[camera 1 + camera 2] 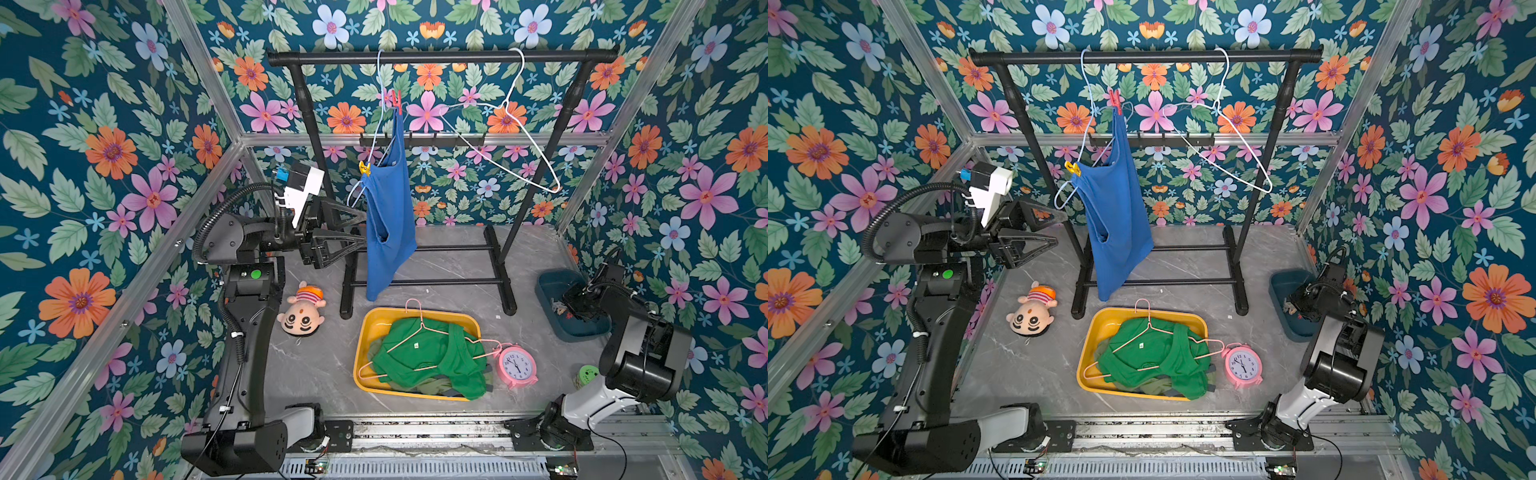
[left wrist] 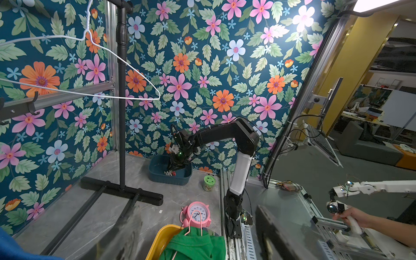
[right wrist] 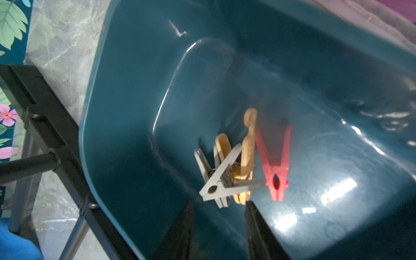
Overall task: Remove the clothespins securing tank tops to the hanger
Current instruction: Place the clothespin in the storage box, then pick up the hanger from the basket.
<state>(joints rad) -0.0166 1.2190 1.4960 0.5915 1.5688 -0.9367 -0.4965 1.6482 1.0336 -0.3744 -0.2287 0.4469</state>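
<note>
**Left to right.** Left pincer (image 1: 1061,227): jaws spread wide, empty, just beside the blue tank top (image 1: 1117,216). This top hangs below the rack (image 1: 1142,56), held by a red clothespin (image 1: 1115,99) at its top and a yellow clothespin (image 1: 1073,168) lower down. Green tank top (image 1: 1154,357): heaped in the yellow tray (image 1: 1100,324) on the bench (image 1: 1025,365). Right pincer (image 3: 219,225): jaws parted, gripping nothing, above loose clothespins (image 3: 225,175) in the teal bin (image 3: 135,90).

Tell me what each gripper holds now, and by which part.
Nothing is held: left gripper open near the blue tank top, right gripper open over the bin.
</note>
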